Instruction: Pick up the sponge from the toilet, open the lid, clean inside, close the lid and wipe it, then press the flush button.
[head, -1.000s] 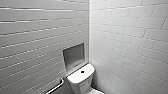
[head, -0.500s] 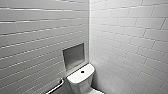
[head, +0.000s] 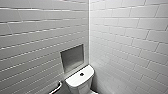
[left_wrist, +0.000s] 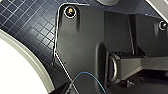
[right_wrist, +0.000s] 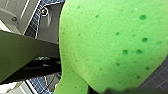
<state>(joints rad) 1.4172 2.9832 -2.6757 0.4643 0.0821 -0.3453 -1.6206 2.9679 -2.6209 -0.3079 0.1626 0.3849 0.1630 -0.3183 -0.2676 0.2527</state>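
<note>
White brick-tiled walls meet in a corner ahead of you. Your right pincer looks clamped on the sponge (soft, so the hold could slip under hard pressing), with dark mosaic floor beneath it. Whether your left pincer is open or closed, you cannot tell. Further out stands the toilet, its flush button mid-tank and a grab rail just beside it. By my judgement, you risk dropping the sponge, or clipping rail or tank while reaching into so tight a corner.

Head camera faces wall corner; both wrist cameras see dark floor.
</note>
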